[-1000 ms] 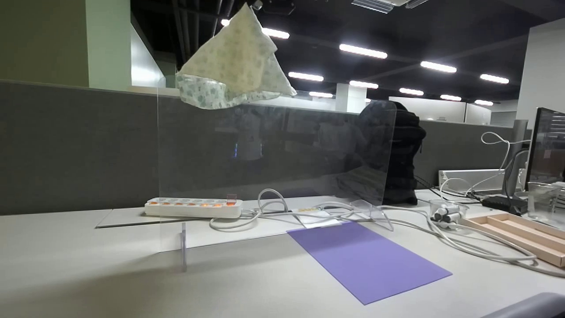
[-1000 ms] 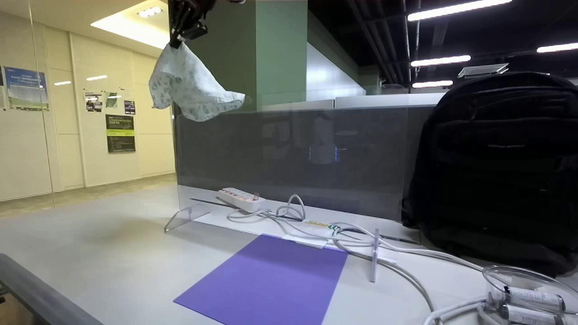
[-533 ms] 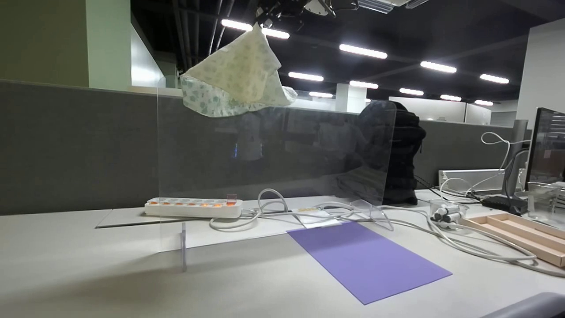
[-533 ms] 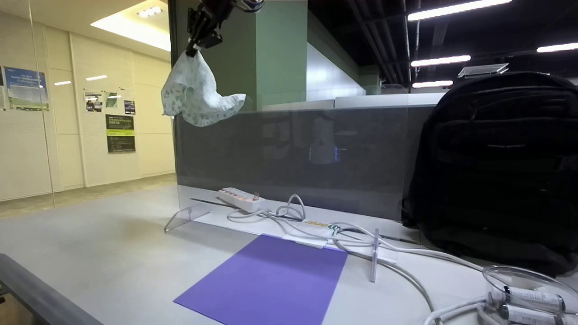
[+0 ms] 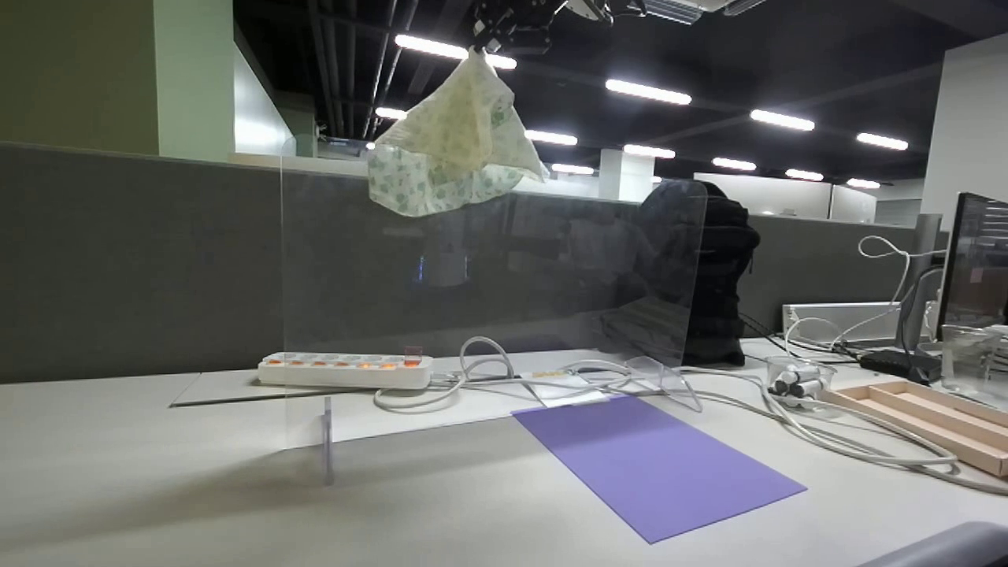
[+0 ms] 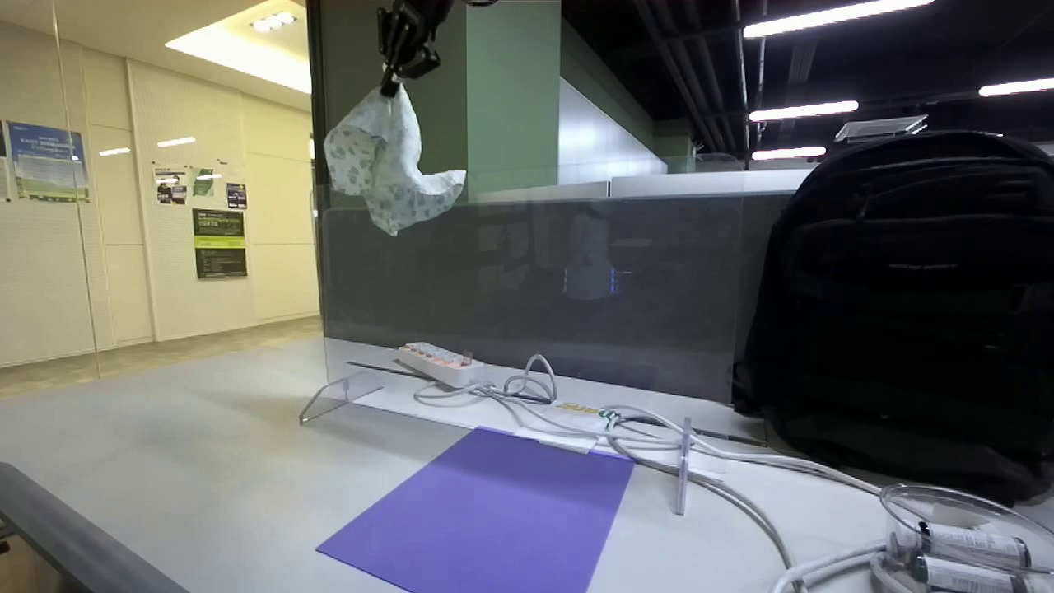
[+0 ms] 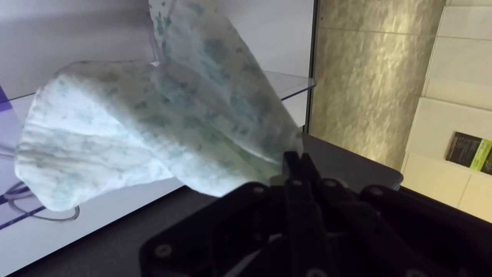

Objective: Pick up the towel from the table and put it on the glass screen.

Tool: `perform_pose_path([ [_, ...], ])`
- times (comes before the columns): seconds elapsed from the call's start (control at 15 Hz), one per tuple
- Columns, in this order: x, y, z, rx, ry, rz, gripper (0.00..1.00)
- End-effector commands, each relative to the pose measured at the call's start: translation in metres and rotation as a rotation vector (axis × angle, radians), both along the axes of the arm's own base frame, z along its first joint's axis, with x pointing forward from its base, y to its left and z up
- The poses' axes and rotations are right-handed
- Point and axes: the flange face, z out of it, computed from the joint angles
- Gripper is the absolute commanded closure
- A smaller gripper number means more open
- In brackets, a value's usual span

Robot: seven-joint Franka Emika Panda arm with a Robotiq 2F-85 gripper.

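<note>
The towel (image 5: 453, 142) is thin and pale with a green leaf print. It hangs from my gripper (image 5: 476, 49) in both exterior views, its lower folds loose; the towel (image 6: 383, 156) and gripper (image 6: 390, 85) are high above the table. The clear glass screen (image 5: 354, 291) stands upright on the table on clear feet; it also shows as a panel (image 6: 535, 321). The towel's lower edge overlaps the screen's top edge in both exterior views; I cannot tell whether they touch. In the wrist view my fingertips (image 7: 298, 156) are shut on the towel's corner (image 7: 184, 104).
A white power strip (image 5: 346, 372) and cables (image 5: 488, 370) lie behind the screen. A purple sheet (image 5: 661, 465) lies in front. A grey partition (image 5: 142, 268) and black backpack (image 5: 720, 276) stand behind. A clear cup (image 5: 795, 382), wooden tray (image 5: 929, 425) and monitor (image 5: 976, 268) are at the side.
My gripper and the towel have moved to the right in both exterior views. They sit at about the same height as one second ago. The towel has swung and is still held.
</note>
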Motion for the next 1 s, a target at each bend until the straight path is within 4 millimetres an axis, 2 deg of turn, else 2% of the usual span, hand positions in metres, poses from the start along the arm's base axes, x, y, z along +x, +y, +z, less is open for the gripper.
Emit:
perform_pose_path([
  [0.0,0.005,-0.009,0.014,-0.018,-0.030,-0.059,1.00],
  [0.4,0.003,-0.004,0.001,-0.037,-0.006,-0.046,1.00],
  [0.93,0.006,0.011,-0.037,-0.033,0.059,-0.010,1.00],
])
